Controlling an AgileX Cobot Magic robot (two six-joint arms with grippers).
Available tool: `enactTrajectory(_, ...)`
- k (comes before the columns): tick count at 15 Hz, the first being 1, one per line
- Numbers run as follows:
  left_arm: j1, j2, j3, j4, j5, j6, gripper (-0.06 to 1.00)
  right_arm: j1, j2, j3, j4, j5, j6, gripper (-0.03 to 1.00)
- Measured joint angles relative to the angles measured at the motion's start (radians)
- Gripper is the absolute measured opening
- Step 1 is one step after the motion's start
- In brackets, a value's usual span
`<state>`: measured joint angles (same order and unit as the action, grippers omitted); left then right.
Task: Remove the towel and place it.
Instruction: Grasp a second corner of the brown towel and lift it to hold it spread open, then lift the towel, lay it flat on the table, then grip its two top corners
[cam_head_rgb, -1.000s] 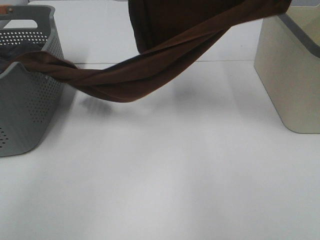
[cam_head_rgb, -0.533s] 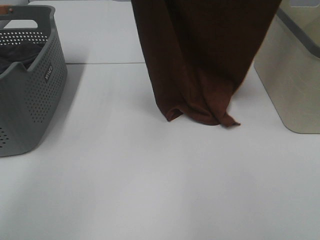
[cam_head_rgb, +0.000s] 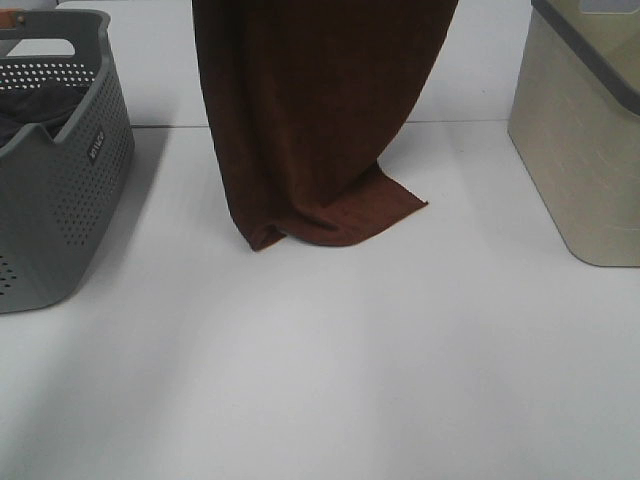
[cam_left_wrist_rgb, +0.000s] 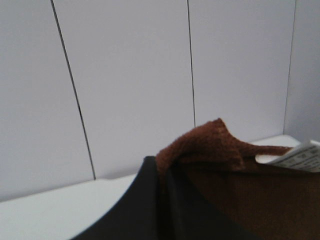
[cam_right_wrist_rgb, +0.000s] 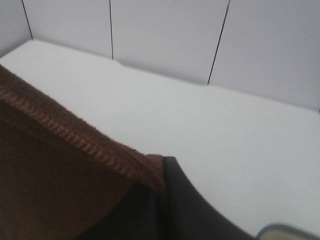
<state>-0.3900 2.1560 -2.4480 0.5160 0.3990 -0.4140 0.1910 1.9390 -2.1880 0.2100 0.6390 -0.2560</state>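
White counter (cam_head_rgb: 330, 380), pale panelled wall behind with thin dark seams. Grey perforated basket (cam_head_rgb: 70, 190) stands on the counter; dark cloth (cam_head_rgb: 40, 105) shows inside it.

Brown towel (cam_head_rgb: 300, 120) hangs as a broad vertical sheet beside the basket, apart from it and clear of its rim. Its top runs out of the high view. The lower edge is down on the counter, bunched in a small fold on the basket side, with one corner spread flat on the side away from the basket.

Beige bin (cam_head_rgb: 580, 150) stands well apart from the basket, beyond the towel.

Left fingers (cam_left_wrist_rgb: 145, 200): black, pressed together on a towel corner, a tuft of cloth poking up past the tips. White label (cam_left_wrist_rgb: 300, 157) lies at the towel's edge near them.

Right fingers (cam_right_wrist_rgb: 180, 205): closed on the stitched hem, the towel falling away below them.
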Motion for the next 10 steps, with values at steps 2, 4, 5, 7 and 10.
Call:
enactTrajectory(2,0.046,0.025,0.0,0.009,-0.209,-0.053,0.0,0.005,0.005,-0.014,0.021,-0.163,-0.025,0.0)
enactTrajectory(4,0.08,0.027,0.0,0.022,-0.418,-0.064,0.0,0.007,0.005,-0.021,0.104,-0.32,-0.028,0.0)
enactTrajectory(5,0.091,0.027,0.0,0.033,-0.5,-0.07,0.0,0.008,0.005,-0.022,0.139,-0.38,-0.031,0.0)
enactTrajectory(7,0.093,0.028,0.0,0.039,-0.523,-0.076,0.0,0.009,0.005,-0.022,0.147,-0.41,-0.061,0.0)
enactTrajectory(10,0.079,0.055,0.0,0.032,-0.293,-0.077,0.0,0.009,0.018,-0.022,0.146,-0.298,-0.123,0.0)
